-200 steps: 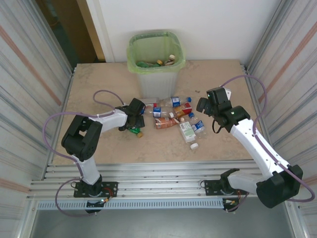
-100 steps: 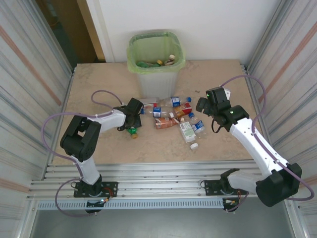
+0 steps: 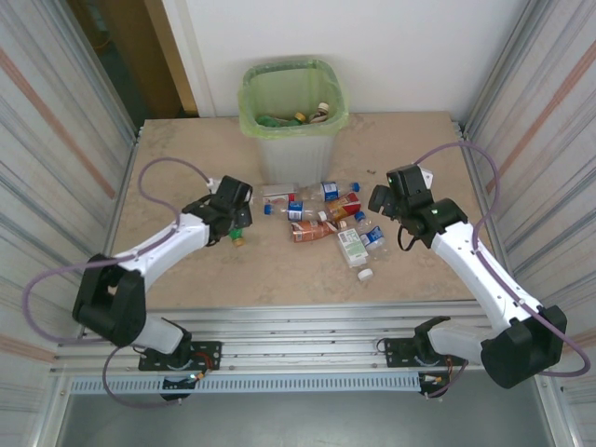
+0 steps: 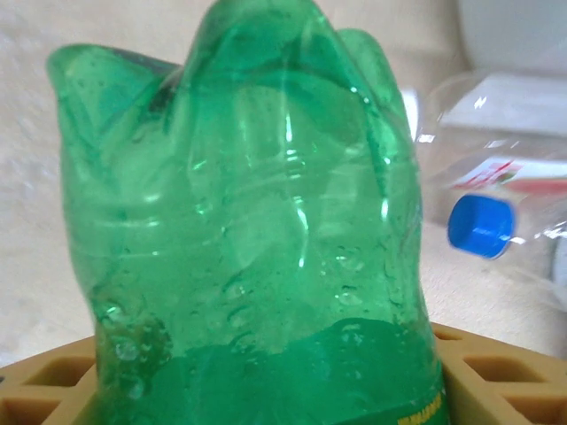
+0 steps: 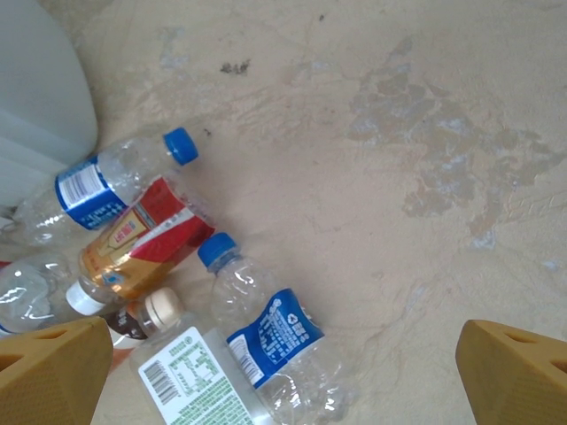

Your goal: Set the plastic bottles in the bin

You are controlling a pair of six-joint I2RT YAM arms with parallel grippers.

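The table [image 3: 186,270] carries the tall bin [image 3: 293,163] at its far edge. Some bottles already lie inside the bin, so the task looks partly done. The rest of the plastic bottles [image 3: 326,219] lie scattered just in front of the bin, toward its right side.

The left gripper [image 3: 235,222] sits in front of the bin and to its left. Its jaws are about half closed and clamp the green bottle [image 4: 257,230]. The wrist view shows tan fingers [image 4: 53,390] pressed against both flanks of the crushed body. The right gripper [image 3: 380,199] hangs in front of the bin and well to its right, beside the pile. Its jaws are spread wide and hold nothing.

The likely trouble lies in the lift. The green bottle is slick and crumpled, and a grip on such a soft shell could let it twist or slide out on the way up. The bin's rim is high, so a low carry could knock the bottle's hanging end against the wall and spill it.
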